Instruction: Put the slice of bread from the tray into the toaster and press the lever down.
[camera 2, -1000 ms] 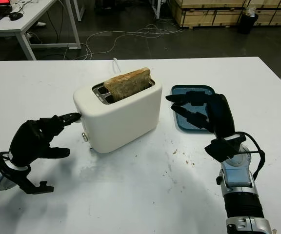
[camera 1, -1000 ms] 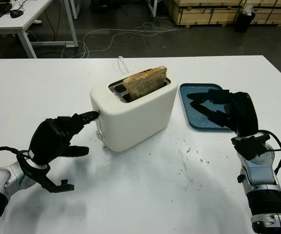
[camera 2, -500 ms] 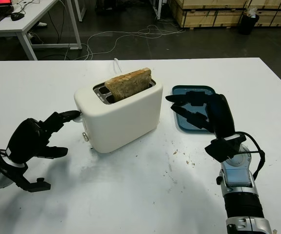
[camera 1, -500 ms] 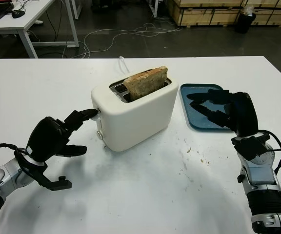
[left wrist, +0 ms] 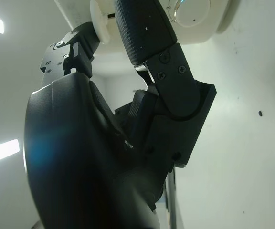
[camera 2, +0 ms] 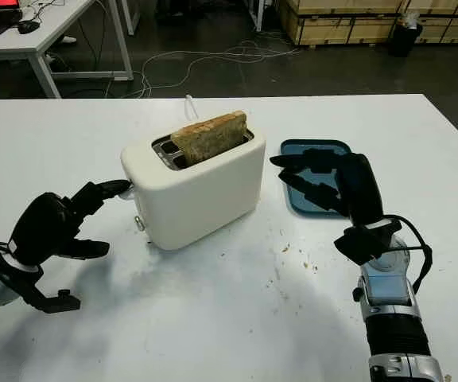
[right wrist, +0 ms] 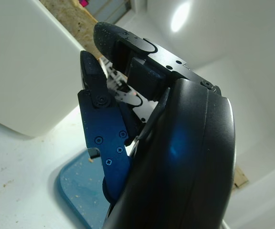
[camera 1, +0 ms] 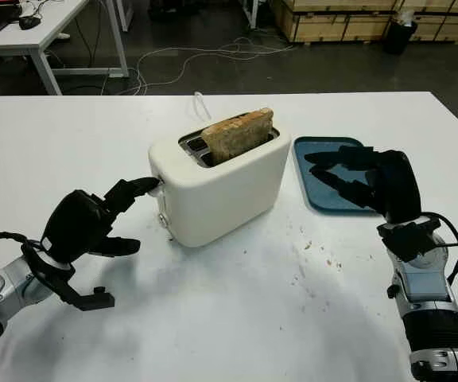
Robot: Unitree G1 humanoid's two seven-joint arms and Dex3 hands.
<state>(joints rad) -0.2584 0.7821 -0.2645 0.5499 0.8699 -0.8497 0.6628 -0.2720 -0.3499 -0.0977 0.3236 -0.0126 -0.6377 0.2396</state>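
The brown, grainy slice of bread (camera 1: 238,134) stood in the white toaster (camera 1: 219,188) on a crumb-dotted white bench (camera 1: 237,318); the left hand (camera 1: 94,223), holding nothing, touched the lever (camera 1: 156,189) with one fingertip, and the right hand (camera 1: 364,179) hung open over the blue tray (camera 1: 312,171).

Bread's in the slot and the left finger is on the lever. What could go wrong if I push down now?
The left robot hand has only one fingertip on the lever, so it could slip off sideways. The toaster stands free on the table and the right robot hand, open over the tray, isn't bracing it, so a push may tip or slide it. The bread stands well above the slot, leaning, and might catch.
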